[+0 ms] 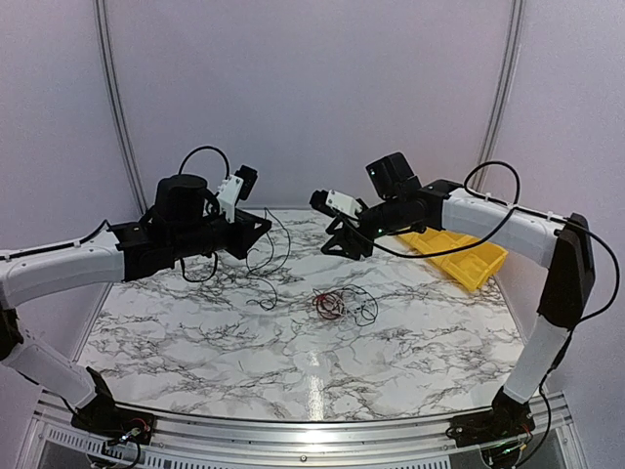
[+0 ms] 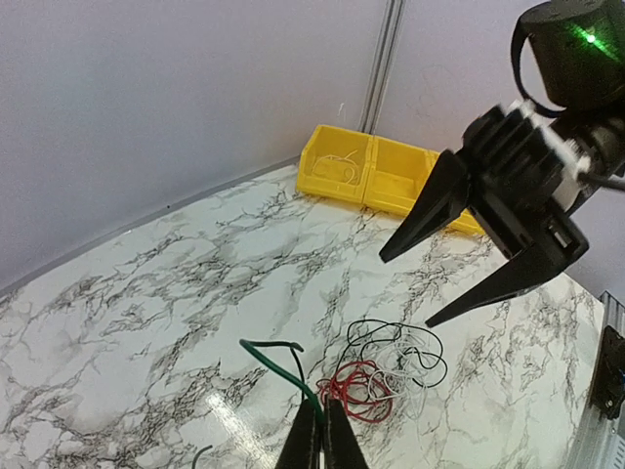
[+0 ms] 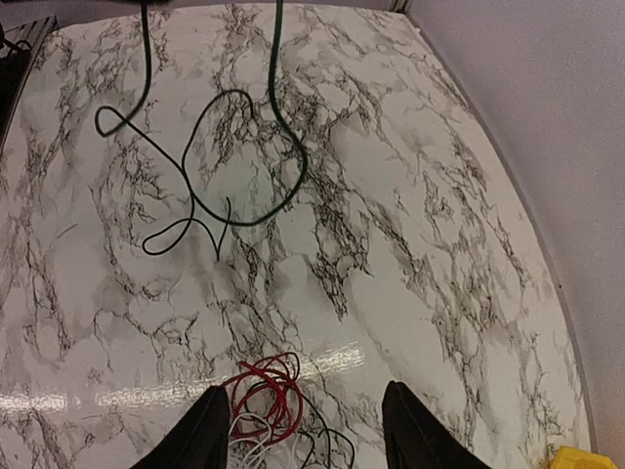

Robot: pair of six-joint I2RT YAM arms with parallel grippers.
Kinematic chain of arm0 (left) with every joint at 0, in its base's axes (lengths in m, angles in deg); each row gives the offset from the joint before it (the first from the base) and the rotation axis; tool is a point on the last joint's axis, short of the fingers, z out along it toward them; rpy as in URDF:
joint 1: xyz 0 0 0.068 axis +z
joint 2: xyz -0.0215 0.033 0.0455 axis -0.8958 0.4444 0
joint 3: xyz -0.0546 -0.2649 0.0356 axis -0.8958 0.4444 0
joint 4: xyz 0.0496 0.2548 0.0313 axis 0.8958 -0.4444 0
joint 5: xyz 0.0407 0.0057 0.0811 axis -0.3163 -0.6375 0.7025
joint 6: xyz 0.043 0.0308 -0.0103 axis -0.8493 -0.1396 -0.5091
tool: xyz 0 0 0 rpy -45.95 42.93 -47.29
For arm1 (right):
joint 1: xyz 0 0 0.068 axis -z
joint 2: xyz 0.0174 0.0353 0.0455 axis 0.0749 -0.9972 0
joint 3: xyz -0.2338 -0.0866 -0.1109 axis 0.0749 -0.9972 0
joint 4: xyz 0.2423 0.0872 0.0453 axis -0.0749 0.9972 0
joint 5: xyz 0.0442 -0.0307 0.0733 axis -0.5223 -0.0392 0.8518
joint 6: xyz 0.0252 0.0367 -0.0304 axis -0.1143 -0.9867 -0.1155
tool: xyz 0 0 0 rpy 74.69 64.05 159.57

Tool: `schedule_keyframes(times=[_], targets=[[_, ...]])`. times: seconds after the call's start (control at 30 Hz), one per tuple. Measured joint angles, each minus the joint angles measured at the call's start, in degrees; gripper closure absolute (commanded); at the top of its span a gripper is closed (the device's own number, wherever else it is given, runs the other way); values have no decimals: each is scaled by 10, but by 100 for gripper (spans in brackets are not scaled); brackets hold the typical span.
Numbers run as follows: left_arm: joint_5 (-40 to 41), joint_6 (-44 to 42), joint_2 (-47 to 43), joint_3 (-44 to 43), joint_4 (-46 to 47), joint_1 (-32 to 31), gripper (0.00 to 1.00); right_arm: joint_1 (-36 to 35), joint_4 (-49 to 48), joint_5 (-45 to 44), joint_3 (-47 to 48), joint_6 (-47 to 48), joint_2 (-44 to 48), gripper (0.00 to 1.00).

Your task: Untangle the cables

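Left tool [image 2: 320,435] was clamped shut on a dark cable [image 2: 281,369], its slack looping down toward the marble tabletop [image 1: 195,332]. Right tool [image 3: 305,430] hung partly open, empty, above the tangle of red, white and black cables [image 3: 266,396] lying mid-tabletop.

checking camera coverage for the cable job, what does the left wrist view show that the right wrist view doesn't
Only the left wrist view: the left end effector pinched shut on a dark green cable, and the inside of the yellow bin. Only the right wrist view: wide dark loops hanging over the marble table. Both: the red, white and black tangle on that table, with the open right end effector raised near it.
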Motion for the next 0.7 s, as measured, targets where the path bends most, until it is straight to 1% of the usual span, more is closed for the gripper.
schedule_keyframes(times=[0.13,0.3,0.43,0.5,0.7], targets=[[-30,36,0,37,34,14,100,-9,2,10,50,-2,-15,49],[-41,73,1,39,67,12,100,-32,18,45,117,-2,-46,52],[-13,94,0,40,78,12,100,-59,18,74,120,-23,-59,50],[8,101,-5,45,80,12,100,-67,12,90,116,-41,-68,47],[45,110,-20,59,84,12,100,-75,-21,154,114,-126,-110,40]])
